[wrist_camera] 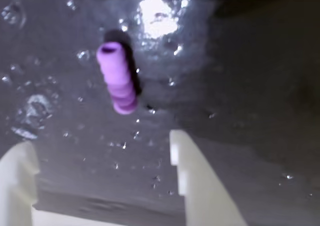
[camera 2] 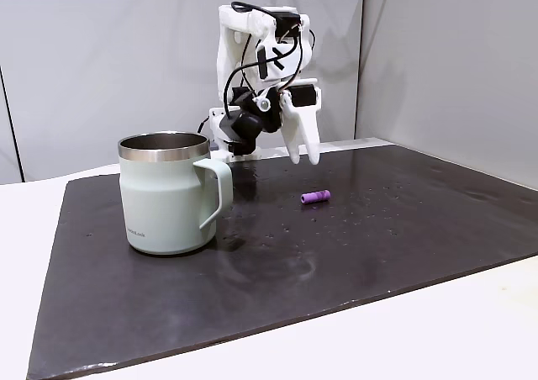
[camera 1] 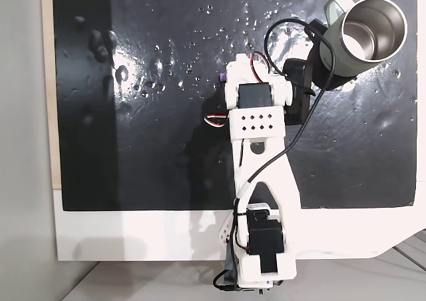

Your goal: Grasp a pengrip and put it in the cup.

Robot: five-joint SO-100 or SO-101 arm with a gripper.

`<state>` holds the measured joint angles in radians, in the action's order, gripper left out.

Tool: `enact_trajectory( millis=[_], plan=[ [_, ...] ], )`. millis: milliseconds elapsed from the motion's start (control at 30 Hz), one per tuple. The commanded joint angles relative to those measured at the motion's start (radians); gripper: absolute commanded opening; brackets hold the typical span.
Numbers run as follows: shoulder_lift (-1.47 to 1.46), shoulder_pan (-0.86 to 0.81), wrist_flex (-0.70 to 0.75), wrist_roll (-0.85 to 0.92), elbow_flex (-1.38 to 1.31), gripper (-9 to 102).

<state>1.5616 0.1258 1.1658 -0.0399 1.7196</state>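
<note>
overhead first, in a fixed view, the white arm [camera 1: 261, 174] is seen stretched up across the black mat [camera 1: 146, 148], and most of what lies beneath its head is covered by it. only a small purple corner of the pengrip [camera 1: 221, 76] is seen at the arm's upper left edge. the cup [camera 1: 365, 36] is set at the top right of the mat, its steel inside shown, and a black cable [camera 1: 313, 108] is looped just beside it. the mat is dotted with shiny bumps, and a wooden strip [camera 1: 46, 81] is seen along its left edge.

then, in a fixed view from the side, the gripper [camera 2: 300, 155] is held above the mat [camera 2: 403, 229], its two white fingers spread apart with nothing between them. the pengrip [camera 2: 315, 197] is laid on its side on the mat, just below and a little right of the fingertips, not touched. the cup [camera 2: 168, 199] is stood upright well to the left, its handle turned toward the pengrip. a grey wall [camera 2: 109, 60] is seen behind.

lastly, in the wrist view, the pengrip [wrist_camera: 116, 77] is laid on the dark surface beyond the fingertips [wrist_camera: 182, 151], nearer the right finger, with bare mat seen in the gap between the two.
</note>
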Motion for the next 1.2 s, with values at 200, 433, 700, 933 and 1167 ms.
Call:
enact_trajectory(
  millis=[200,433,700,933,1167],
  plan=[
    [-0.153,0.006,-0.029,0.006,-0.163,28],
    [-0.258,0.008,-0.071,0.002,-0.178,28],
    [-0.353,0.025,-0.083,-0.002,-0.225,25],
    [-0.37,0.032,-0.1,-0.002,-0.21,8],
    [-0.364,0.037,-0.1,0.005,-0.206,2]
  ],
)
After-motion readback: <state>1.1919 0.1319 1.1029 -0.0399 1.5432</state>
